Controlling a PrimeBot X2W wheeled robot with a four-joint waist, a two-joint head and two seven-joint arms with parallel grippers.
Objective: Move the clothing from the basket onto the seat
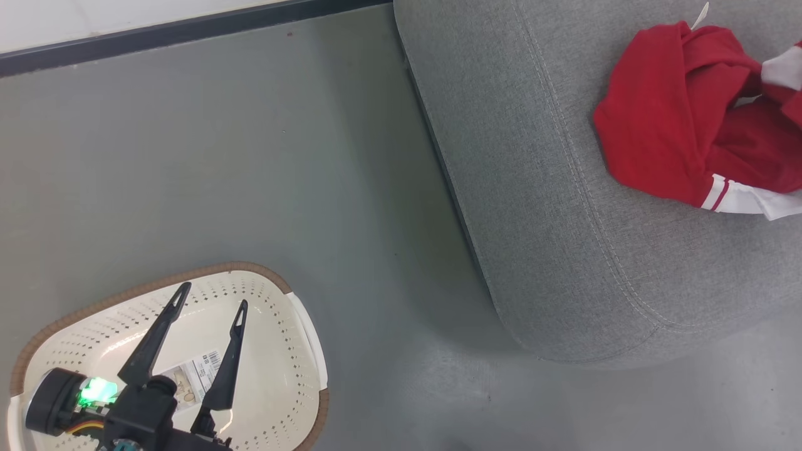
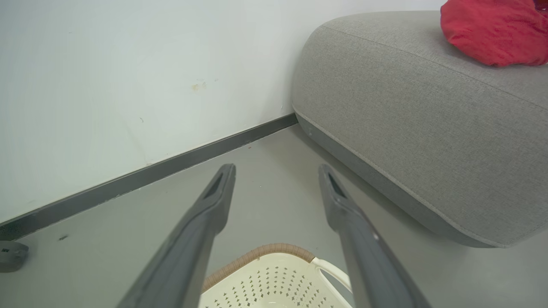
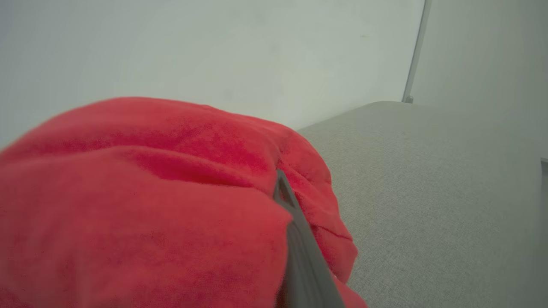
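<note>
The clothing [image 1: 664, 125] is a bright red heap with white striped trim, lying on the grey seat [image 1: 532, 188] at the upper right. In the right wrist view the red clothing [image 3: 150, 192] bulges over the seat [image 3: 428, 192]. One dark finger [image 3: 299, 244] of my right gripper presses along a fold of it, and the other finger is buried in the cloth. My left gripper [image 1: 213, 297] hangs open above the cream basket [image 1: 219, 269], nothing between its fingers. The left wrist view shows that gripper [image 2: 276, 169] over the basket [image 2: 274, 278], with the clothing [image 2: 492, 34] on the seat [image 2: 406, 107].
The basket stands on grey floor [image 1: 250, 156] left of the seat, with a paper label [image 1: 197, 373] on its bottom. A white wall with a dark baseboard [image 1: 156, 31] runs behind. A small grey object [image 2: 10, 256] sits by the baseboard.
</note>
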